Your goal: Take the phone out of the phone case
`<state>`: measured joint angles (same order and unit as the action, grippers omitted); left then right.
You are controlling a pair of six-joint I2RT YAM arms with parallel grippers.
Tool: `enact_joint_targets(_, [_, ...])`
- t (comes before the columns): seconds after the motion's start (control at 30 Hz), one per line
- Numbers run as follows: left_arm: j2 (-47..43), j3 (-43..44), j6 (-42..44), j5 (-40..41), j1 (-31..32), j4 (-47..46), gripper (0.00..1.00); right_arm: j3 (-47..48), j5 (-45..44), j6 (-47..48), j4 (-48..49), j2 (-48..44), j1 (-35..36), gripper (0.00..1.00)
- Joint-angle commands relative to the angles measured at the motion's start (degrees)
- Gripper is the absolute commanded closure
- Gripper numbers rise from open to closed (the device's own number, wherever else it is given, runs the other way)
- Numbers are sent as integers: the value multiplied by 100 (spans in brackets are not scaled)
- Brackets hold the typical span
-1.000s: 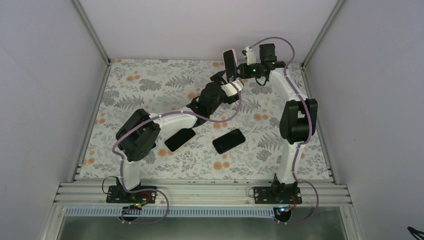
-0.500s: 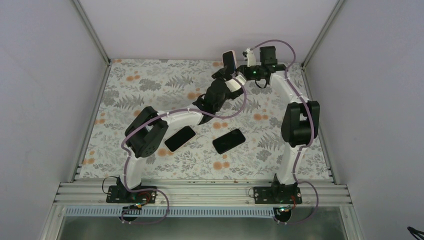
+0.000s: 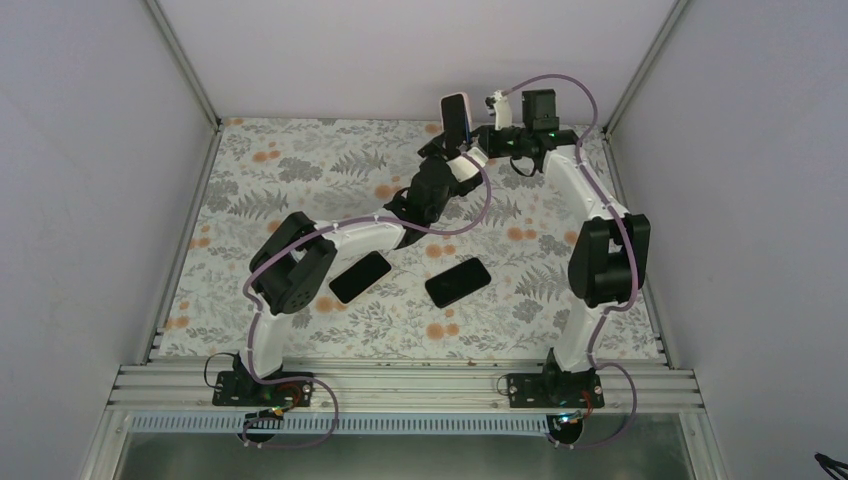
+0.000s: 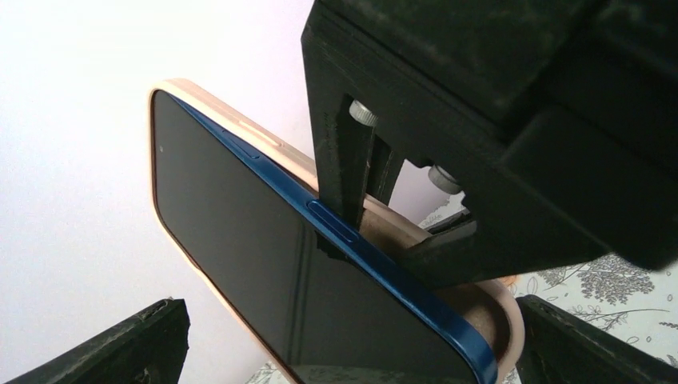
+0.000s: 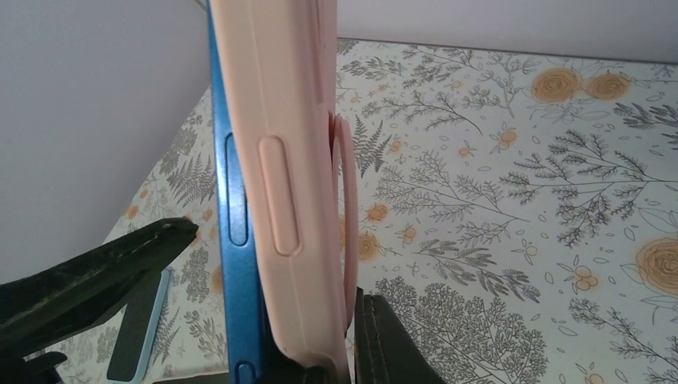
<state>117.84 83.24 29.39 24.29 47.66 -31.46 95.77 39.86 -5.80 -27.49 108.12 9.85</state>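
Phone: you see the blue phone (image 4: 264, 264) upright inside its pink phone case (image 5: 280, 160), at 12 o'clock over the table (image 3: 300, 160).
Your right gripper (image 3: 468, 138): pinching the case's long side edge.
Your left gripper (image 3: 447, 153): spread wide, just at the phone's 7 o'clock.
Mid-table: two dark phones (image 3: 360, 277) lie flat.

Left wrist view: phone (image 4: 264, 272) runs off the bottom edge; lower end unseen. The right gripper (image 4: 384, 232) covers much of the phone case (image 4: 240, 132) back, upper right. Of the left gripper (image 4: 352, 344) only fingertips (image 4: 136, 344) show, cut by the lower corners.
Right wrist view: phone and phone case cut by the top edge, the phone by the bottom edge too. Lower left: dark slab (image 5: 136, 344), pale blue rim, partly covered; unidentified.
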Motion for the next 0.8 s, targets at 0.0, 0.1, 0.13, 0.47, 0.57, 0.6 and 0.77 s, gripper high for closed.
enact_joint_targets(0.0, [79, 13, 79, 252, -63, -374, 2, -98, 303, -36, 371, -311, 83, 96])
enact_joint_targets(0.1, [-49, -144, 33, 181, -57, -486, 2, -119, 283, 4, 378, -286, 99, 97])
enact_joint_targets(0.13, [-92, -187, 40, 154, -55, -532, 2, -120, 284, 9, 376, -271, 99, 97])
enact_joint_targets(0.47, [-761, -701, -134, -288, -44, -481, 2, -97, 185, 109, 373, -178, 104, 96])
enact_joint_targets(0.57, [-867, -725, -165, -290, -51, -454, 1, -142, 153, 121, 391, -215, 116, 96])
enact_joint_targets(0.6, [-880, -716, -147, -279, -47, -453, 1, -145, 154, 116, 393, -222, 120, 96])
enact_joint_targets(0.77, [-706, -507, 6, -224, -69, -441, 1, -154, 175, 85, 408, -272, 130, 96])
